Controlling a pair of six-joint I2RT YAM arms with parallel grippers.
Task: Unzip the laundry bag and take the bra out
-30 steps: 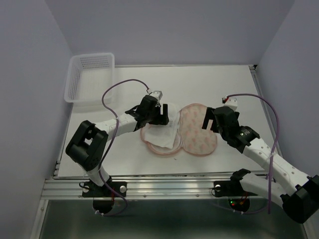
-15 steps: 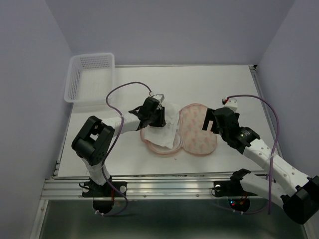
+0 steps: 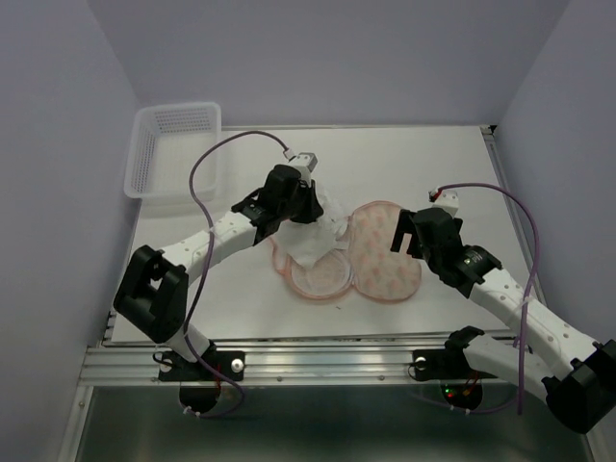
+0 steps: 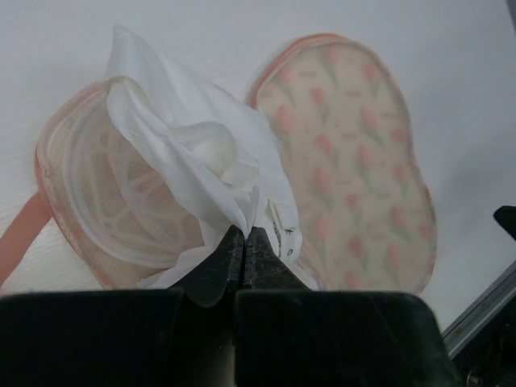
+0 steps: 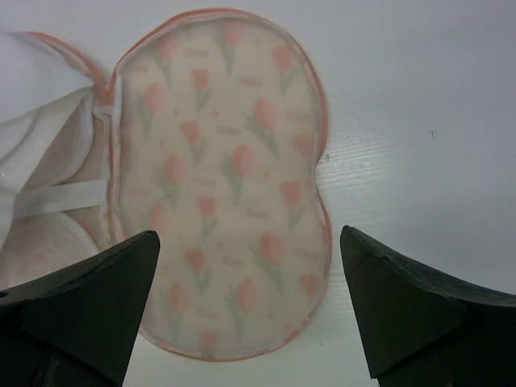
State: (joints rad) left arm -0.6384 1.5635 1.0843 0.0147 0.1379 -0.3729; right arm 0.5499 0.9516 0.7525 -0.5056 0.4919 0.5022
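White basket (image 3: 173,144) sits far-left on bench (image 3: 433,164), well clear. Laundry bag (image 3: 385,252) lies open mid-bench. Left arm (image 3: 217,231) reaches over it, left jaws clenched on bra (image 4: 193,145), which drapes into the lining. Right jaws released, hovering at bag's right edge.

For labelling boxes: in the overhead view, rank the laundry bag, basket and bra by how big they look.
Largest: laundry bag, lying opened flat.
Next: basket, somewhat smaller.
Smallest: bra, bunched up in the left gripper and partly hidden by it.

Above laundry bag (image 3: 386,256) left half, bra (image 3: 315,231)
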